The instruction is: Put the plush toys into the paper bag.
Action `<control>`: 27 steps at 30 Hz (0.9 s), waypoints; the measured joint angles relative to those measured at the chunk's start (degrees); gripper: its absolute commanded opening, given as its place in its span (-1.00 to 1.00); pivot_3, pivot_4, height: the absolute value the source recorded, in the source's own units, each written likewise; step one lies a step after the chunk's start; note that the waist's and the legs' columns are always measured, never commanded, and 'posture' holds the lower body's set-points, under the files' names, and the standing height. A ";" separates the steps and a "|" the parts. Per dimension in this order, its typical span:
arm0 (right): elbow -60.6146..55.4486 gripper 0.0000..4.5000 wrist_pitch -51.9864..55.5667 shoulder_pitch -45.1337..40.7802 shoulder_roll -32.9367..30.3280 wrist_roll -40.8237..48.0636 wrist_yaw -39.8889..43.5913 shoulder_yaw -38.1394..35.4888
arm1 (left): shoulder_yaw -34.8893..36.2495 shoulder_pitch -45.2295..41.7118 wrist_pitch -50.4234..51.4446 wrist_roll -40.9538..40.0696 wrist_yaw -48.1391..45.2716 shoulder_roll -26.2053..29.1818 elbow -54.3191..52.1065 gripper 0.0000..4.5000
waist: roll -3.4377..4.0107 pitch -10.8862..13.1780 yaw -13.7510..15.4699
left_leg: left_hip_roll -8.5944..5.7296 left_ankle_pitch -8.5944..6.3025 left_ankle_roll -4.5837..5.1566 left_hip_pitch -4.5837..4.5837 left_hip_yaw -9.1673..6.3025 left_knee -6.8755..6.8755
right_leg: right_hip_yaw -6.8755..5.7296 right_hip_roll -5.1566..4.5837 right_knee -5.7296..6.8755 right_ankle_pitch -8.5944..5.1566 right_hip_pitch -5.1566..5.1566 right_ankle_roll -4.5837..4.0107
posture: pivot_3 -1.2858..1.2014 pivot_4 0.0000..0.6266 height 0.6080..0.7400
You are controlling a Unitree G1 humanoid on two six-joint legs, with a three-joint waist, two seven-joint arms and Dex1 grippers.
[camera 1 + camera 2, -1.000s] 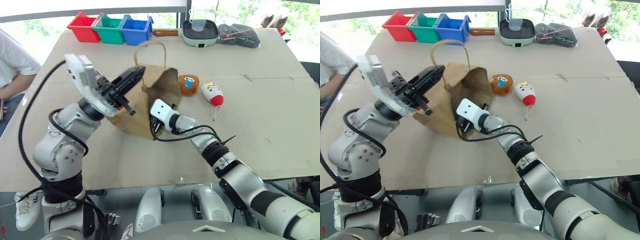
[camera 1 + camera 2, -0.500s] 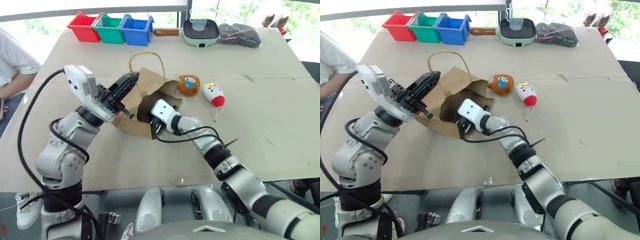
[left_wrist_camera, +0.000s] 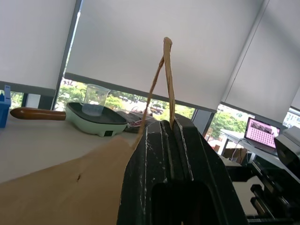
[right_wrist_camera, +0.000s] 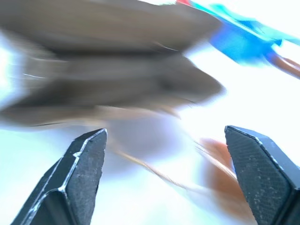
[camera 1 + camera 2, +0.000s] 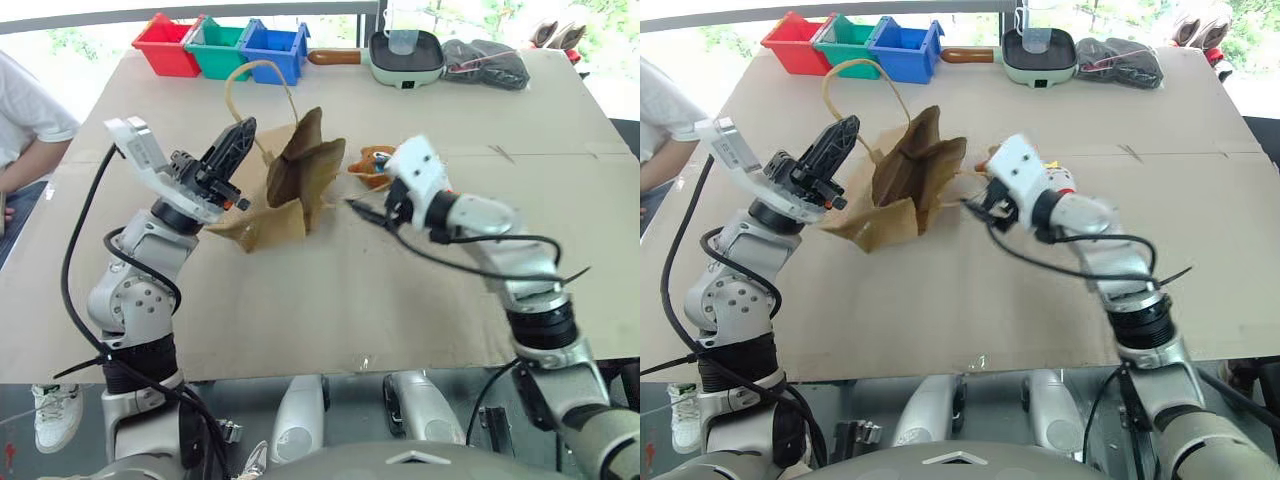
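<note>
No writing or brand can be read on anything here.

The left claw [image 5: 234, 140] is clamped on one twisted handle [image 3: 167, 79] of the paper bag [image 5: 290, 185], its two fingers pressed together with the loop rising out between them. The bag hangs crumpled just to the right of that claw, brown and creased, its lower part resting on the table [image 5: 330, 310] and its mouth folded half shut.

The right claw [image 5: 985, 205] hangs above the table just right of the bag, fingers [image 4: 84, 173] spread wide apart and holding nothing. Right behind this claw lies the brown-orange plush toy [image 5: 372, 163], partly hidden by the wrist; the white plush toy [image 5: 1058, 178] shows as a sliver past the wrist housing. Both toys are outside the bag.

Nearer than both claws the tabletop is bare up to its near edge, and there is broad open surface to the right of the right claw. Well beyond the claws, along the far edge, stand red, green and blue bins [image 5: 222, 45], a pan [image 5: 400, 48] and a dark bundle [image 5: 485, 62]. A person's sleeve [image 5: 25, 110] shows left of the left arm.
</note>
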 measured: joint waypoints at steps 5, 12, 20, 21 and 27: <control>15.33 0.76 3.12 -5.34 -3.58 -3.93 -6.21 -0.36 | -0.04 -0.17 0.23 -0.77 0.15 -0.20 -0.24 -1.00 | 0.00 0.00 -0.09 | -0.01 0.00 0.00 0.01 0.11 -0.02 | 0.09 0.01 -0.04 0.00 0.00 0.00 | 0.03 -0.52 1.00; 30.51 -0.29 -5.20 -5.93 -5.90 -6.96 -7.24 2.53 | -0.01 0.75 0.97 -4.03 0.78 -1.28 -2.33 -1.00 | -0.02 0.02 -0.17 | 0.00 0.00 0.01 -0.02 0.18 -0.04 | 0.17 0.01 -0.07 0.00 -0.03 0.01 | 0.03 -0.52 1.00; 16.41 -0.98 -10.47 -1.44 -12.31 -2.41 -2.02 -2.75 | -0.25 2.58 2.04 -7.96 1.86 -4.12 -3.20 -1.00 | 0.00 0.06 0.09 | -0.01 -0.01 0.01 -0.06 0.14 0.00 | 0.14 0.00 -0.07 0.00 -0.03 0.02 | 0.03 -0.52 1.00; 14.38 -0.98 -10.47 -1.42 -13.43 -1.68 -1.28 -3.80 | -0.42 2.66 2.07 -8.14 1.88 -4.62 -3.47 -1.00 | 0.00 0.06 0.11 | 0.00 -0.01 0.01 -0.06 0.13 0.00 | 0.13 0.00 -0.06 0.00 -0.02 0.02 | 0.03 -0.52 1.00; 4.85 -0.98 -10.70 -6.03 -19.50 1.78 3.96 -7.20 | -2.59 3.13 2.03 -8.37 2.07 -7.36 -4.04 -1.00 | 0.00 0.06 -0.30 | 0.03 -0.01 0.01 0.03 0.17 -0.01 | 0.18 0.08 -0.05 0.00 -0.02 0.02 | 0.03 -0.52 1.00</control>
